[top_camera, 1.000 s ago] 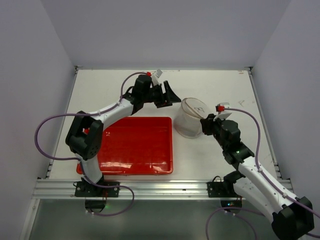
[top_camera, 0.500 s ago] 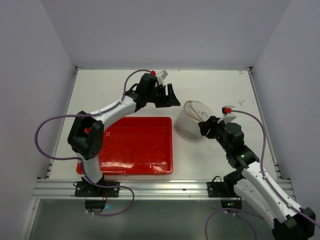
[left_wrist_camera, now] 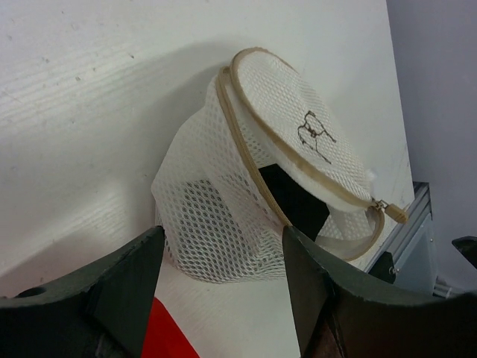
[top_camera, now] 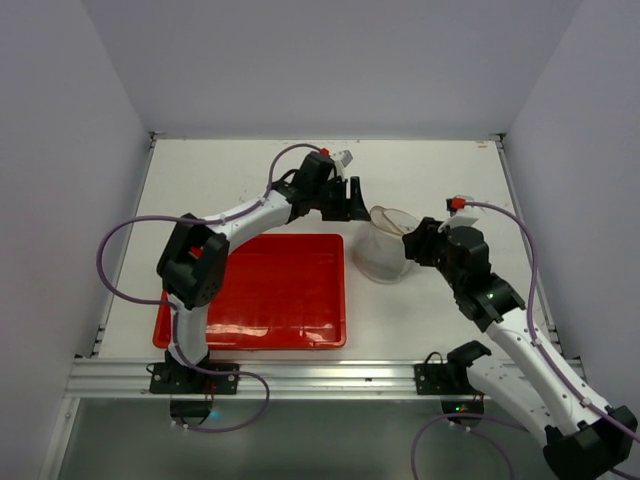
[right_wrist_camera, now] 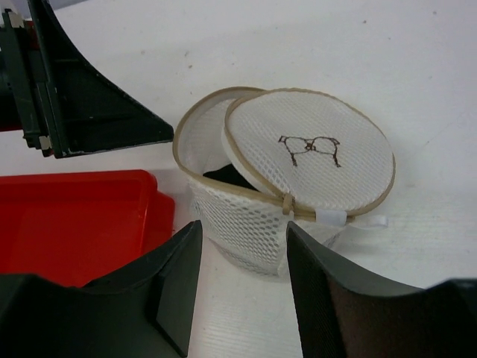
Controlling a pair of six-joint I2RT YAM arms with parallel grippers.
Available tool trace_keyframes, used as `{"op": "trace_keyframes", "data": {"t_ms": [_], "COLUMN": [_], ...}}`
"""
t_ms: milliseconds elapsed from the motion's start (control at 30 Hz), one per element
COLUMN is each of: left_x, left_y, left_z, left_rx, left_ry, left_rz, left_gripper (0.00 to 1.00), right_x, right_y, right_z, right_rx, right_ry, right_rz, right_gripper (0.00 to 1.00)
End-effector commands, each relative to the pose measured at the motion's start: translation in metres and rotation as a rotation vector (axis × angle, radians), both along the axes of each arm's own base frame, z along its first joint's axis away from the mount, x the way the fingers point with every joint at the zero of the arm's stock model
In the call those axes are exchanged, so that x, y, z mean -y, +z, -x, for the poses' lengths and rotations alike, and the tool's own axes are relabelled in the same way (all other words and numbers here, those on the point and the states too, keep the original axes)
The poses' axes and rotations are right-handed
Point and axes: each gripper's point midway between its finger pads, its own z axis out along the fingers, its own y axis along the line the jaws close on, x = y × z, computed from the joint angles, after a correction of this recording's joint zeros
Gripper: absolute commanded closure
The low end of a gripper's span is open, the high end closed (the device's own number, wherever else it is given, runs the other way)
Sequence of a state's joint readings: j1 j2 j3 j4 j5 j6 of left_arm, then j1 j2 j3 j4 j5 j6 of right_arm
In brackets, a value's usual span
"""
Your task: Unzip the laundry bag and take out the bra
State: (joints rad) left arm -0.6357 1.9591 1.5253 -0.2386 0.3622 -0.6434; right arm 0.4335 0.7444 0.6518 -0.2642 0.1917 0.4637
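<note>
Laundry bag (right_wrist_camera: 287, 186) partly unzipped, bra (right_wrist_camera: 226, 177) inside it, left end effector (left_wrist_camera: 221, 231), right end effector (right_wrist_camera: 244, 226) flanking it, both spread apart.

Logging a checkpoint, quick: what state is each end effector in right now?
Left end effector: open, holding nothing, facing the laundry bag.
Right end effector: open, holding nothing, with the bag just ahead.

L gripper (top_camera: 352, 203) swung right: was already close to laundry bag (top_camera: 381, 255) 1 s ago, now just beside its far-left rim. Bag top, near-flat circle before, now tipped, seen more edge-on from top cam. R gripper (top_camera: 416, 243) moved slightly farther from its base.
</note>
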Motion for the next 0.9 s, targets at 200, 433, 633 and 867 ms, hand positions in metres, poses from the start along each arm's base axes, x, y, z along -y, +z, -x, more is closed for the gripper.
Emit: {"op": "trace_keyframes", "data": {"t_ms": [200,433,633,867], "left_x": [0.022,0.021,0.016,-0.001], "left_y": [0.005,0.008,0.021,0.042], "left_z": [0.005,0.012,0.013,0.014], "left_rx": [0.018,0.025,0.053,0.112], "left_ry": [-0.047,-0.030,-0.011,0.060], "left_rz": [0.018,0.025,0.036,0.052], "left_gripper": [0.34,0.45,0.44,0.41], "right_x": [-0.003,-0.008,-0.005,-0.024], "right_y": [0.022,0.004,-0.015,-0.042], "right_z": [-0.024,-0.070,-0.099,-0.092], "right_rx": [0.018,-0.061,-0.163,-0.317], "right_ry": [-0.002,-0.026,0.029,0.210], "right_rz": [0.066,0.197,0.181,0.217], "right_gripper": [0.49,0.49,0.48,0.44]}}
